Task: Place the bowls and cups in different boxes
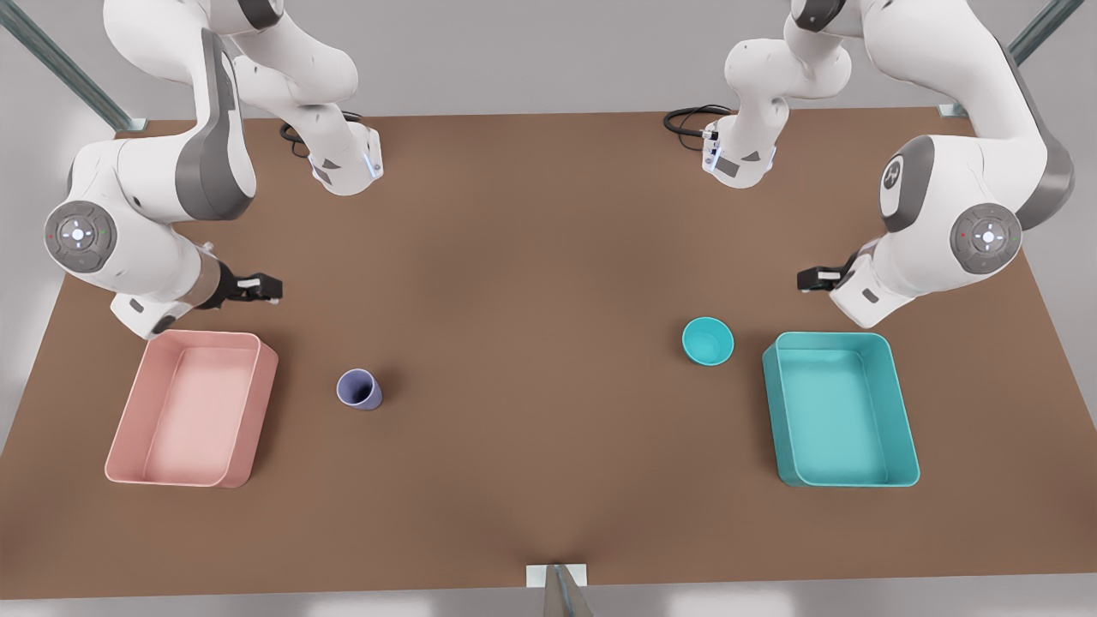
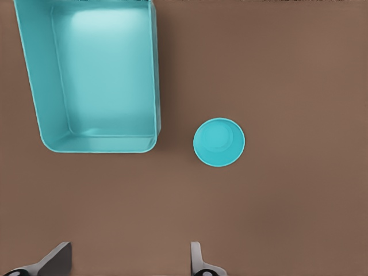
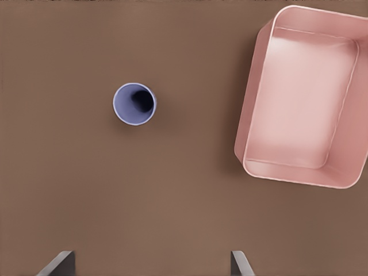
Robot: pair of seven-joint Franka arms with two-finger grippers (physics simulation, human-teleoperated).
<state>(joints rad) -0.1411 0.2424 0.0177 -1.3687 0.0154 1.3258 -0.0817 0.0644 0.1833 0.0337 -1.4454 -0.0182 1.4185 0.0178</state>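
Observation:
The teal bowl (image 1: 708,340) (image 2: 219,142) stands upright on the brown table, just beside the teal box (image 1: 902,428) (image 2: 40,115) at the front view's right. My left gripper (image 1: 810,278) (image 2: 127,264) hovers open behind them, holding nothing. At the front view's left, the lavender cup (image 1: 359,389) (image 3: 134,103) stands upright, apart from the pale pink box (image 1: 257,411) (image 3: 250,132). My right gripper (image 1: 266,290) (image 3: 150,265) hangs open and holding nothing behind the pink box. Nothing lies in either box.
Black cables (image 1: 690,120) lie by the arm bases at the table's back edge. A small grey bracket (image 1: 557,578) sits at the middle of the front edge. Bare brown tabletop (image 1: 531,343) stretches between the cup and the bowl.

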